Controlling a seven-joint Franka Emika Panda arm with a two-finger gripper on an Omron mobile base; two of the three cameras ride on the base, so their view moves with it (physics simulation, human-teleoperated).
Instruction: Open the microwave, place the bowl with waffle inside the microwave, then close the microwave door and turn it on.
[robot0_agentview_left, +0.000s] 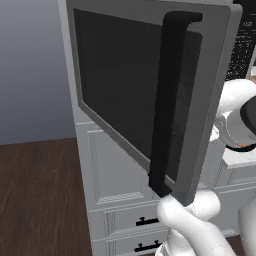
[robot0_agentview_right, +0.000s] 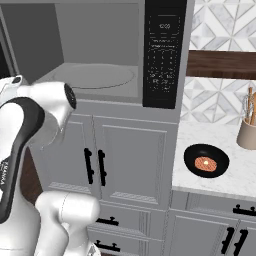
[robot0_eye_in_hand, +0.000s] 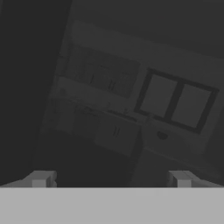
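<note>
**Door swung open, gripper released behind the tinted window**

In the hand view the gripper (robot0_eye_in_hand: 111, 179) is seen with its two finger tips (robot0_eye_in_hand: 41, 179) set wide apart at the bottom, and nothing is held between them. Past them a dim, darkened picture of the kitchen is presented, as if looked at through tinted glass: pale cabinet fronts and a paned window can be made out, tilted.

The microwave door (robot0_agentview_left: 125, 85) is shown swung well out in the left base view, its dark window facing the camera and its long black bar handle (robot0_agentview_left: 167, 105) standing upright near the free edge. The white arm is seen below and to the right of the door's lower corner.

In the right base view the microwave (robot0_agentview_right: 100, 55) is seen open, with its grey cavity exposed and the round glass turntable (robot0_agentview_right: 95, 75) lying bare on the floor of it. The black keypad panel (robot0_agentview_right: 164, 52) is set at the right of the cavity. Grey cabinet doors (robot0_agentview_right: 125, 160) with short black handles are placed beneath.

The bowl (robot0_agentview_right: 206, 160) is found on the pale counter (robot0_agentview_right: 200, 140) to the right of the microwave, well apart from it and lower, with the waffle (robot0_agentview_right: 205, 163) lying inside it. A beige utensil holder (robot0_agentview_right: 247, 132) is stood further right on the same counter.
</note>
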